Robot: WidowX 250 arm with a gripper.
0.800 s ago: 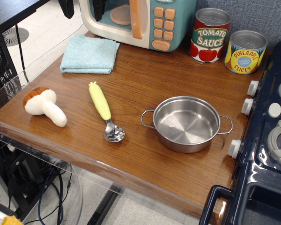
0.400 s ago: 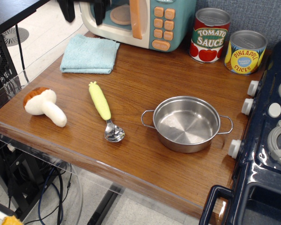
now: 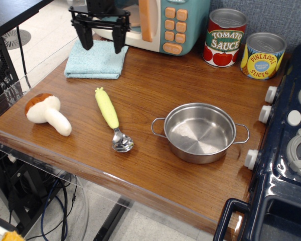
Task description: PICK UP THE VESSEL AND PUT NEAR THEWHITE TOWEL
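Note:
The vessel point(image 3: 199, 132) is a small shiny steel pot with two wire loop handles. It stands empty on the wooden counter, right of centre, near the stove. The towel point(image 3: 93, 63) is a folded pale blue cloth at the back left of the counter. My black gripper point(image 3: 101, 41) hangs above the towel at the back left, far from the pot. Its two fingers are spread wide and hold nothing.
A toy microwave point(image 3: 155, 22) stands at the back. A tomato sauce can point(image 3: 224, 37) and a pineapple can point(image 3: 262, 55) stand at the back right. A yellow-handled spoon point(image 3: 112, 119) and a toy mushroom point(image 3: 47, 114) lie at the left. A dark blue stove point(image 3: 286, 160) borders the right.
My gripper has come down from the top edge of the view into full sight over the towel. Nothing on the counter has moved.

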